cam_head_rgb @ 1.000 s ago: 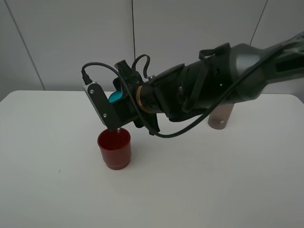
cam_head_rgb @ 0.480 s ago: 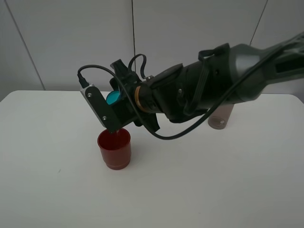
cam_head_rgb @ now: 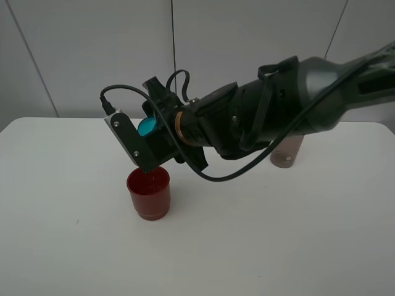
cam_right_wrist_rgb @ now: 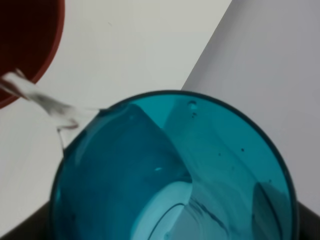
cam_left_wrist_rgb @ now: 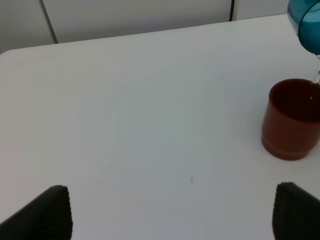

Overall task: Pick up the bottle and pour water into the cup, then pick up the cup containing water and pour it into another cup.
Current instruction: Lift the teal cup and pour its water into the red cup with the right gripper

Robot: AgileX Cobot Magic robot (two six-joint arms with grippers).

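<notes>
My right gripper (cam_head_rgb: 154, 137) is shut on the teal cup (cam_head_rgb: 148, 126) and holds it tipped above the red cup (cam_head_rgb: 148, 192). A thin stream of water (cam_right_wrist_rgb: 40, 97) runs from the teal cup's rim (cam_right_wrist_rgb: 175, 170) into the red cup (cam_right_wrist_rgb: 25, 45). The left wrist view shows the red cup (cam_left_wrist_rgb: 292, 122) upright on the table, with the teal cup (cam_left_wrist_rgb: 306, 22) above it. The smoky bottle (cam_head_rgb: 287, 151) stands behind my right arm, mostly hidden. My left gripper (cam_left_wrist_rgb: 175, 215) is open and empty, well away from the red cup.
The white table (cam_head_rgb: 278, 234) carries the red cup and the bottle. A grey wall rises right behind the table's far edge. My right arm (cam_head_rgb: 278, 117) reaches across the middle above the table.
The right gripper with the teal cup has shifted slightly left and tipped a little further over the red cup. The red cup and the bottle have not moved.
</notes>
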